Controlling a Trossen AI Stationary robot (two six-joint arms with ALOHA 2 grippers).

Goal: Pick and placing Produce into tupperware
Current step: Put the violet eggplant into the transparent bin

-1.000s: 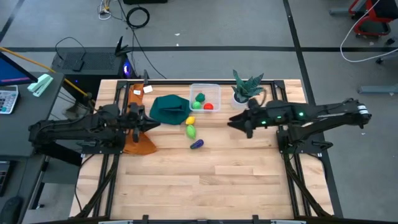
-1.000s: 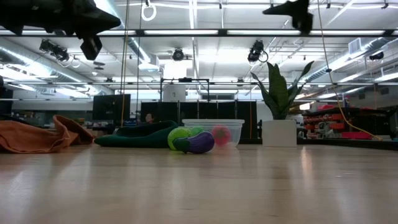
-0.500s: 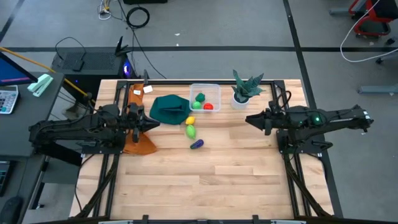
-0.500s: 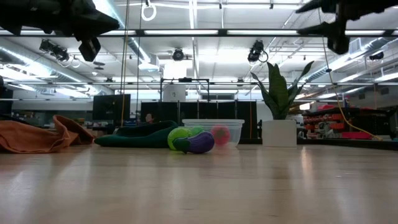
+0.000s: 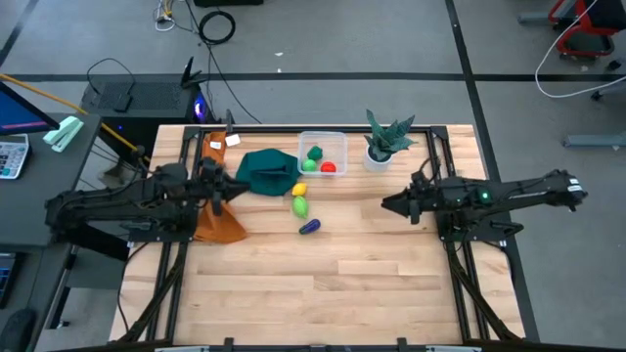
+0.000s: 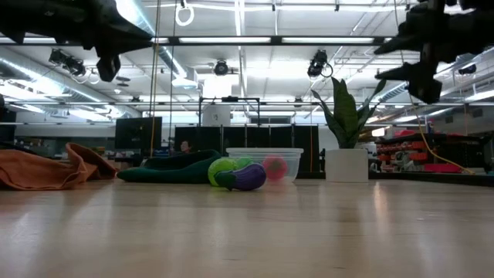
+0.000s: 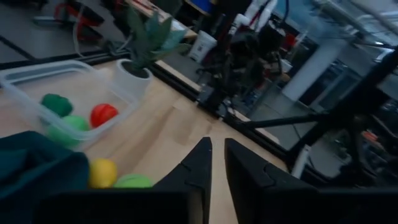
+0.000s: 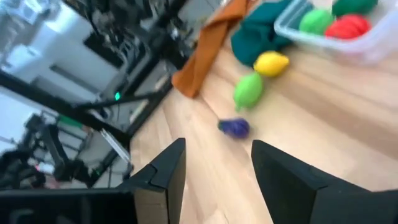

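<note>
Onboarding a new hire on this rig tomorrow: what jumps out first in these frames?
Probably the bright toy produce at the table's far middle: a red piece and two green ones sit in the clear tupperware, while the yellow piece, light green piece and purple piece lie on the wood in front of it. Either side, the left pincer hangs shut over the teal cloth and the right pincer hangs open, both empty.

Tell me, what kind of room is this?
Probably a robotics lab or workshop: long ceiling strip lights, dark equipment racks behind, and loose black cables on grey floor beside the wooden table.
</note>
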